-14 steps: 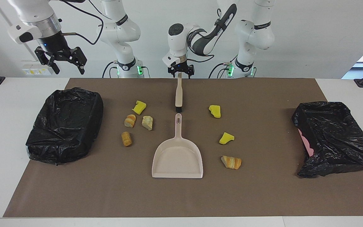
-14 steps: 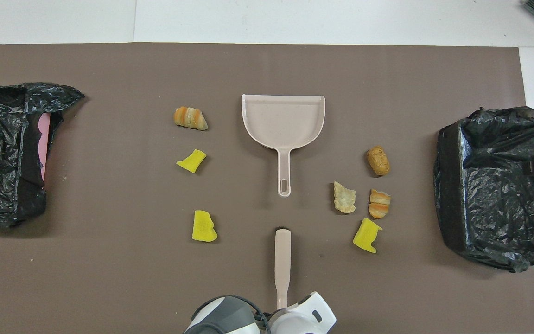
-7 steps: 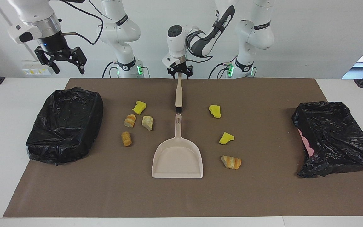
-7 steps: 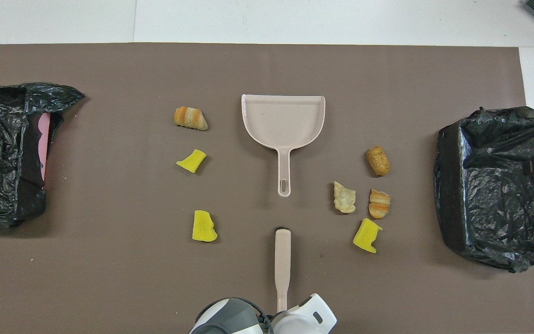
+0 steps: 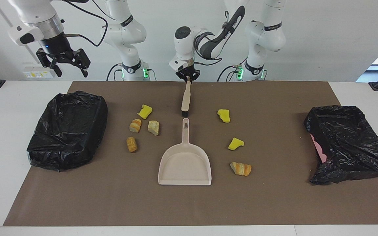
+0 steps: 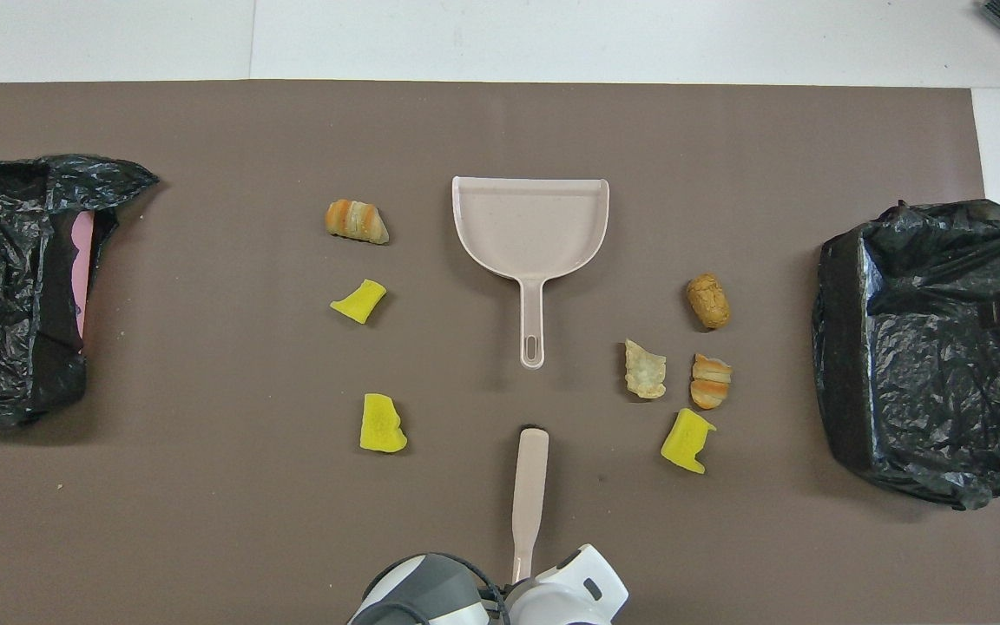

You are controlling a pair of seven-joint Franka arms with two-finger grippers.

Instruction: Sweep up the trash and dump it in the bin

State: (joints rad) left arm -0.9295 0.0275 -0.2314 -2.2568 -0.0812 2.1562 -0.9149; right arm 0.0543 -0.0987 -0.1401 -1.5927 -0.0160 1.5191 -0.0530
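Since a second ago my left gripper [image 5: 187, 77] has pinched shut on the brush [image 5: 185, 100] handle's end, and the brush has tipped slightly off its straight line; nothing else has shifted.

Facing view: the left gripper grasps the brush at the robots' edge of the mat [image 5: 274, 203], bristle end resting just short of the dustpan [image 5: 185, 164] handle. My right gripper [image 5: 65, 64] waits up in the air with fingers spread, holding nothing, above the table near the bin [image 5: 67, 131] at the right arm's end. A second bin [image 5: 349, 144] sits at the left arm's end. All the trash lies loose on the mat: four pieces [image 5: 141, 126] on the right arm's side of the dustpan, three [image 5: 233, 144] on the left arm's side. The pan is bare.

Overhead view: the brush [image 6: 528, 495] points at the dustpan [image 6: 531, 227], the gripper hidden under the wrist. Seven chunks [image 6: 678, 373] flank the pan, none in it, none in either bin [image 6: 925, 347].

I judge only the brush pickup is done; sweeping, lifting the pan and dumping all remain.
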